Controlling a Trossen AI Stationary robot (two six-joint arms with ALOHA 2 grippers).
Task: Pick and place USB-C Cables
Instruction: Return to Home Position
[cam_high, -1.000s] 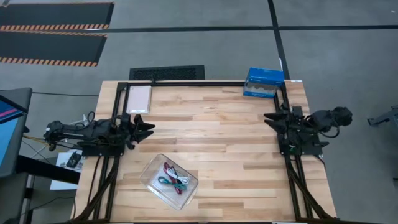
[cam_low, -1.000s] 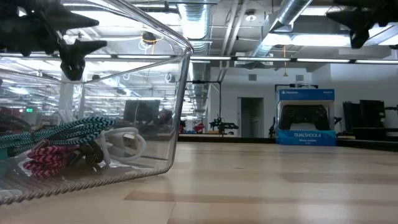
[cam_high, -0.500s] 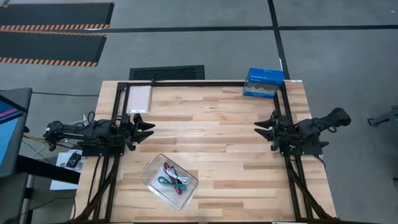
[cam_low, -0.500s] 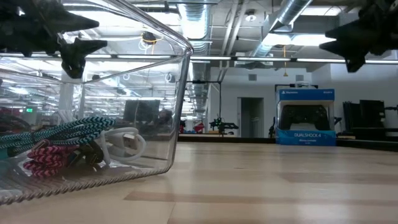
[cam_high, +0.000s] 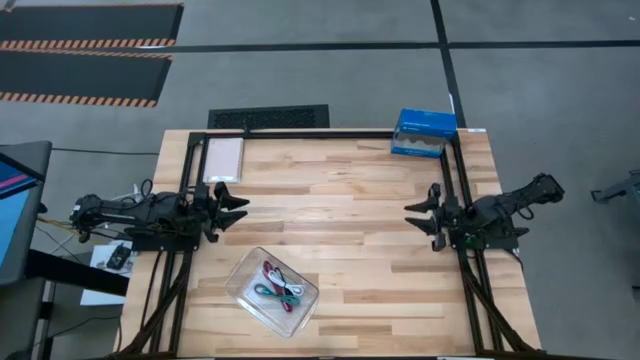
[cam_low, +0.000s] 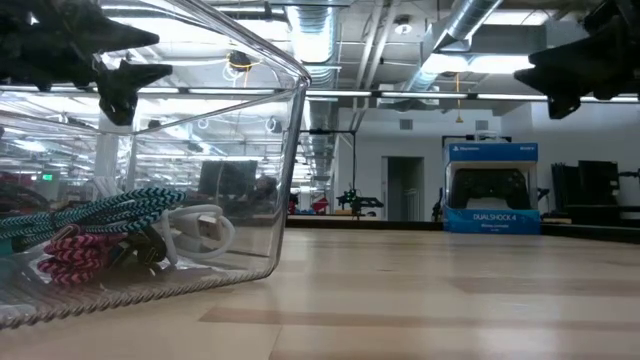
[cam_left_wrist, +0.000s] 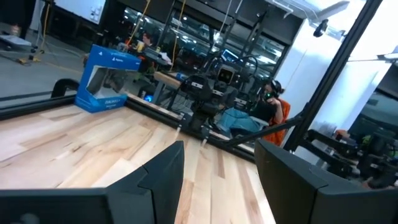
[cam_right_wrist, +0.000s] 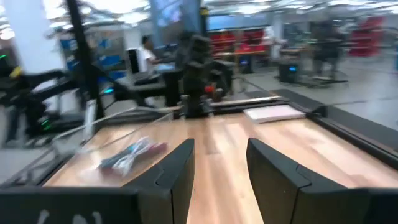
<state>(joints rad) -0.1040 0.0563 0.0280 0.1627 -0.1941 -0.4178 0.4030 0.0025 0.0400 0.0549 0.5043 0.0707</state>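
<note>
Lying in tray (cam_high: 236, 284), cables (cam_high: 279, 286) far from right gripper (cam_high: 422, 214).

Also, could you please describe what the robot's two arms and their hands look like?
The left arm and right arm are both matte black, built of chunky jointed segments. The left hand and right hand each carry two dark, angular fingers with flat inner faces. Thin cables loop beside the left arm's rear. No markings are legible.
</note>
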